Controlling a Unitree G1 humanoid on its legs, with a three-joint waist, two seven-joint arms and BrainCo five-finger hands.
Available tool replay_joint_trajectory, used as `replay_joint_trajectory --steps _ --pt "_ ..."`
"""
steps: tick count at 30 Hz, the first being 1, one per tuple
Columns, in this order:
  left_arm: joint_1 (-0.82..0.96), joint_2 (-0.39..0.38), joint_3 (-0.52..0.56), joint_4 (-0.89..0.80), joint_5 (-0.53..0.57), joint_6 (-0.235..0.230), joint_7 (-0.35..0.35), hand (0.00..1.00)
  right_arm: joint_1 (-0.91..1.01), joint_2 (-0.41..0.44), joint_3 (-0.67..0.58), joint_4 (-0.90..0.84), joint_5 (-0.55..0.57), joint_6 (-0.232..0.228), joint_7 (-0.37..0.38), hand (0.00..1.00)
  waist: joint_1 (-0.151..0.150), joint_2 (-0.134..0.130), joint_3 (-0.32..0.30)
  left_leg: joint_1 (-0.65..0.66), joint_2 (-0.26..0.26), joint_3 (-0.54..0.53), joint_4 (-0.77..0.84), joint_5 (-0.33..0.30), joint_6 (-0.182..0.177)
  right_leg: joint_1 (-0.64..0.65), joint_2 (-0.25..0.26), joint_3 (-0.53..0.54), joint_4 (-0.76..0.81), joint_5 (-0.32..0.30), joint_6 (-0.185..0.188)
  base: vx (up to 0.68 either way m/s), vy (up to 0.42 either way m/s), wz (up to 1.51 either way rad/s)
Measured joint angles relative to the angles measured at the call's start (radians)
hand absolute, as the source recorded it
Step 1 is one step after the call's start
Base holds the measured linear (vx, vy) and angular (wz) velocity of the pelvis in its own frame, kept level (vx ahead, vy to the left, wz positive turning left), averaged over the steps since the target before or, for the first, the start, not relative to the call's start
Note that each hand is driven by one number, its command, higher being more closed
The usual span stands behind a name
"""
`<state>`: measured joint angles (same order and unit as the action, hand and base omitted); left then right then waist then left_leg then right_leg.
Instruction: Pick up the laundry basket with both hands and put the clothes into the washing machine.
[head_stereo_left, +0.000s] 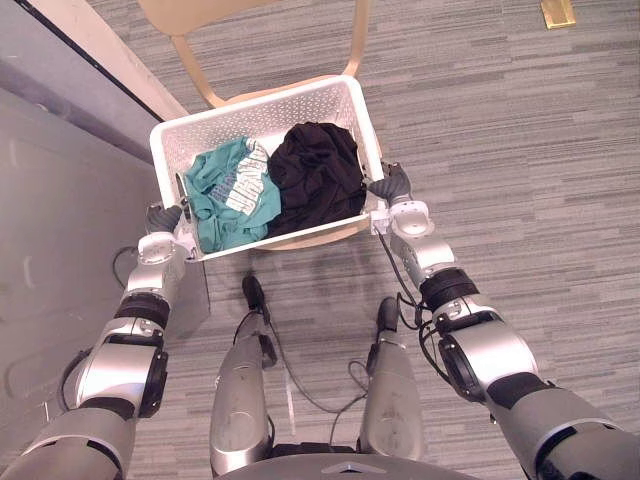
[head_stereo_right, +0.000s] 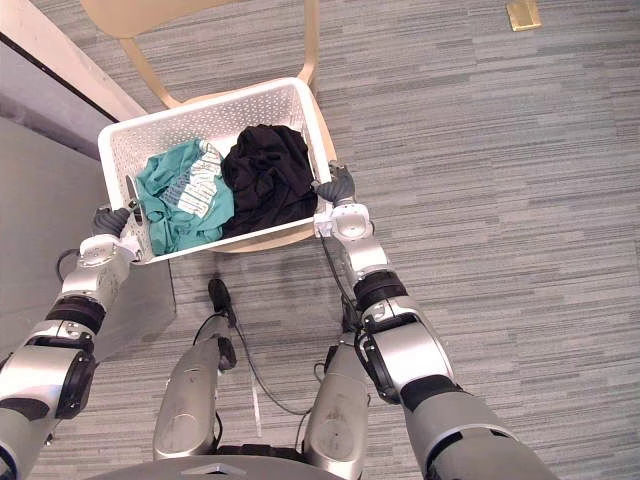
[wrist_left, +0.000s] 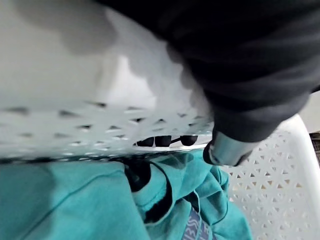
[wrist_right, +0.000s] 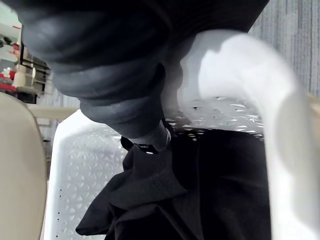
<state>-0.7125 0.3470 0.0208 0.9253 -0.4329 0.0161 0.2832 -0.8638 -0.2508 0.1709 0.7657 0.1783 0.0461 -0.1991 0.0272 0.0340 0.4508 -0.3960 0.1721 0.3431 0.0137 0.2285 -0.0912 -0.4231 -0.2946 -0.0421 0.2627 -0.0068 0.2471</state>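
Laundry basket (head_stereo_left: 262, 112) | between hands | left hand (head_stereo_left: 164, 218) and right hand (head_stereo_left: 392, 187) curled round end rims

No text, number, brand or sign can be read at this moment. The only printed marking is a pale graphic (head_stereo_left: 240, 186) on the teal garment (head_stereo_left: 222, 212), which lies in the laundry basket (head_stereo_left: 262, 108) just beside the left hand (head_stereo_left: 166, 217). Its characters are too small and creased to make out. In the left wrist view, part of the same print shows past the fingertips (wrist_left: 163, 141), equally illegible.
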Motion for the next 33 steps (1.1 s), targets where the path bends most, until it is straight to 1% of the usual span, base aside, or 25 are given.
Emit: replay_joint_trajectory --steps 3,5,10,13,16,18,20,21,23,25,27,30,32,33 --pt "-0.006 -0.035 -0.004 -0.002 -0.036 -0.018 0.004 0.0 -0.009 0.004 -0.035 0.022 -0.013 0.01 -0.018 0.0 0.004 0.0 0.0 0.003 -0.004 0.0 -0.023 0.013 0.0 -0.003 0.0 0.0 0.001 0.0 0.0 -0.02 -0.036 0.05" --pt "-0.005 -0.048 -0.009 -0.002 -0.042 -0.018 0.006 0.0 -0.016 0.003 -0.037 0.036 -0.028 0.018 -0.03 0.0 0.006 0.0 0.0 0.014 -0.009 0.002 -0.046 0.026 0.001 -0.004 0.0 0.0 0.002 0.0 0.0 -0.01 -0.037 0.0" --pt "-0.004 -0.051 -0.022 -0.017 -0.047 -0.026 0.02 0.0 -0.017 0.003 -0.038 0.037 -0.028 0.025 -0.035 0.0 0.005 0.0 0.0 0.031 -0.015 0.009 -0.072 0.04 0.001 -0.004 0.0 0.006 0.003 0.001 -0.001 0.01 -0.041 -0.03" --pt "0.003 -0.051 -0.021 -0.057 -0.069 -0.029 0.042 0.0 -0.019 0.004 -0.047 0.037 -0.028 0.025 -0.063 0.0 0.006 0.0 0.0 0.031 -0.015 0.009 -0.071 0.045 0.003 -0.004 0.0 0.007 0.003 0.001 -0.001 0.03 -0.056 0.0" --pt "0.01 -0.053 -0.021 -0.103 -0.148 -0.06 0.057 0.0 -0.027 0.004 -0.059 0.037 -0.028 0.028 -0.072 0.0 0.006 0.0 0.0 0.034 -0.017 0.009 -0.071 0.046 0.003 -0.004 -0.001 0.008 0.005 0.002 -0.001 0.02 -0.036 -0.01" --pt "0.017 -0.053 -0.02 -0.128 -0.173 -0.066 0.065 0.0 -0.027 0.004 -0.059 0.036 -0.028 0.028 -0.073 0.0 0.006 0.0 0.0 0.04 -0.018 0.01 -0.071 0.046 0.003 0.0 -0.001 0.011 0.006 0.002 -0.001 0.03 -0.053 -0.04" --pt "0.024 -0.057 -0.02 -0.131 -0.175 -0.068 0.065 0.0 -0.028 0.005 -0.057 0.031 -0.028 0.032 -0.073 0.0 0.007 0.0 0.0 0.056 -0.019 0.012 -0.071 0.046 0.003 0.005 -0.002 0.021 0.009 0.002 -0.001 0.02 -0.05 -0.11" --pt "0.024 -0.057 -0.02 -0.133 -0.174 -0.068 0.067 0.0 -0.03 0.004 -0.055 0.014 -0.028 0.043 -0.073 0.0 0.006 0.0 0.0 0.06 -0.019 0.013 -0.071 0.046 0.003 0.005 -0.001 0.027 0.012 0.002 -0.001 0.01 -0.052 -0.1" --pt "0.024 -0.055 -0.019 -0.146 -0.174 -0.068 0.067 0.0 -0.032 -0.002 -0.053 -0.033 -0.03 0.05 -0.07 0.0 -0.001 0.0 0.0 0.064 -0.02 0.013 -0.071 0.046 0.003 0.005 -0.001 0.029 0.017 0.002 -0.001 0.0 -0.054 -0.04" --pt "0.023 -0.053 -0.019 -0.176 -0.172 -0.068 0.062 0.0 -0.041 -0.03 -0.041 -0.073 -0.065 0.049 -0.064 0.0 -0.001 0.001 0.0 0.067 -0.019 0.013 -0.069 0.047 0.003 0.005 -0.001 0.03 0.024 0.002 -0.001 -0.01 -0.047 0.0" --pt "0.023 -0.037 -0.012 -0.213 -0.17 -0.068 0.057 0.0 -0.06 -0.078 -0.026 -0.138 -0.07 0.044 -0.062 0.0 -0.002 0.001 0.0 0.071 -0.019 0.012 -0.069 0.049 0.004 0.007 -0.001 0.031 0.031 0.002 -0.001 -0.01 -0.05 0.01" --pt "0.024 -0.011 0.025 -0.217 -0.147 -0.067 0.051 0.0 -0.06 -0.101 -0.025 -0.179 -0.074 0.036 -0.057 0.0 -0.003 0.002 0.0 0.097 -0.019 0.014 -0.069 0.049 0.003 0.03 -0.002 0.033 0.034 0.001 -0.001 0.0 -0.052 -0.02" --pt "0.024 0.007 0.044 -0.22 -0.125 -0.067 0.049 0.0 -0.052 -0.107 -0.024 -0.204 -0.082 0.032 -0.039 0.0 -0.004 0.004 -0.001 0.105 -0.018 0.015 -0.069 0.04 -0.008 0.037 -0.002 0.033 0.036 0.001 0.0 -0.01 -0.048 0.0" --pt "0.024 0.013 0.062 -0.23 -0.109 -0.067 0.04 0.0 -0.05 -0.108 -0.017 -0.204 -0.09 0.023 -0.028 0.0 -0.006 0.004 -0.001 0.105 -0.018 0.015 -0.069 0.039 -0.009 0.037 -0.002 0.033 0.038 0.001 0.0 -0.01 -0.046 0.02"
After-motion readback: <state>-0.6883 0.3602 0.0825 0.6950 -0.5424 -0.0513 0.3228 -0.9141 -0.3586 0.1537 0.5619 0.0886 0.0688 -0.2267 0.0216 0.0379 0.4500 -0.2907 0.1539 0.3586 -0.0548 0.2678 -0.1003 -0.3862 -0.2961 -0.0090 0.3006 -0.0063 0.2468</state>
